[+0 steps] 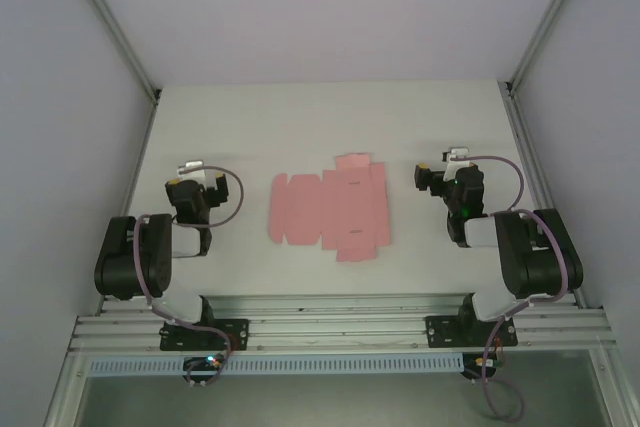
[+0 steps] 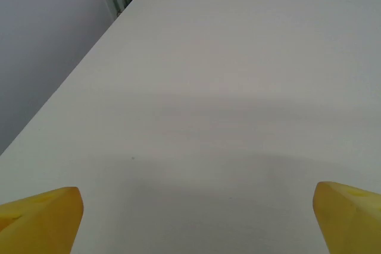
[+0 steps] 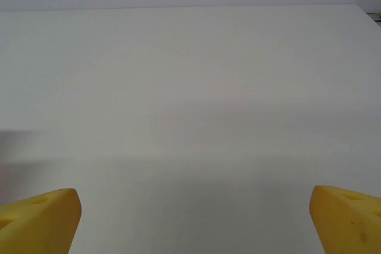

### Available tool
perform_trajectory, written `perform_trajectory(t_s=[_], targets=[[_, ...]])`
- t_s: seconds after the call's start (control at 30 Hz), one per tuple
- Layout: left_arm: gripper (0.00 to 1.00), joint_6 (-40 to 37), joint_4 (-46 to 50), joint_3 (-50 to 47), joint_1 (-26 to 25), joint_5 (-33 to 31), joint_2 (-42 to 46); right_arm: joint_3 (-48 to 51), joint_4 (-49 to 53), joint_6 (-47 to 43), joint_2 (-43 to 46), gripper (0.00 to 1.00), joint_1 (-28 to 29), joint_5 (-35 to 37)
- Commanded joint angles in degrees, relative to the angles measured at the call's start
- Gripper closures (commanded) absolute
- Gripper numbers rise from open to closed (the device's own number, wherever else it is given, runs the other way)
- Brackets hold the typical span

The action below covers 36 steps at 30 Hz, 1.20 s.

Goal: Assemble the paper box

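One paper box point(image 1: 328, 209) is in front of you, pink and lying on the white surface point(image 1: 330, 117) as a flat die-cut sheet near the middle of the top view. Its long side runs from 9 o'clock to 3 o'clock. Small flaps stick out at 12 o'clock and at 6 o'clock on the half nearer 3 o'clock, and crease lines divide it into panels. Any print on the sheet or on the machines is too small for you to read.

You have two arms. The left arm point(image 1: 135, 252) sits at about 8 o'clock from the sheet and the right arm point(image 1: 535, 252) at about 4 o'clock, and both are bolted to the aluminium rail point(image 1: 340, 322) at 6 o'clock.

You have two hands, and both point toward 12 o'clock. The left hand point(image 2: 196, 221) is at 9 o'clock from the sheet and the right hand point(image 3: 195, 221) at 3 o'clock, and neither touches it.

You can count four yellow fingertips, two in each wrist view. In the left wrist view, one fingertip point(image 2: 44, 218) and its partner sit in opposite lower corners, spread wide over bare surface. The right hand's pair point(image 3: 348, 218) is spread just as wide, and neither hand holds anything.
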State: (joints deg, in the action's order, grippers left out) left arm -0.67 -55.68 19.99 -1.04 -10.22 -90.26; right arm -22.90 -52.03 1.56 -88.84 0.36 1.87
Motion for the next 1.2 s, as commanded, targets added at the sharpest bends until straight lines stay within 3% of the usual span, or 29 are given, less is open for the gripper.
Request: perform_trajectory(t_s=[0.0, 1.17], targets=[[0.0, 0.2, 0.2, 1.4, 0.2, 0.8, 0.2, -0.1, 0.4, 0.3, 0.4, 0.0, 0.2, 0.4], [0.0, 0.0, 0.6, 1.6, 0.3, 2.5, 0.4, 0.0, 0.3, 0.4, 0.5, 0.0, 0.1, 0.3]])
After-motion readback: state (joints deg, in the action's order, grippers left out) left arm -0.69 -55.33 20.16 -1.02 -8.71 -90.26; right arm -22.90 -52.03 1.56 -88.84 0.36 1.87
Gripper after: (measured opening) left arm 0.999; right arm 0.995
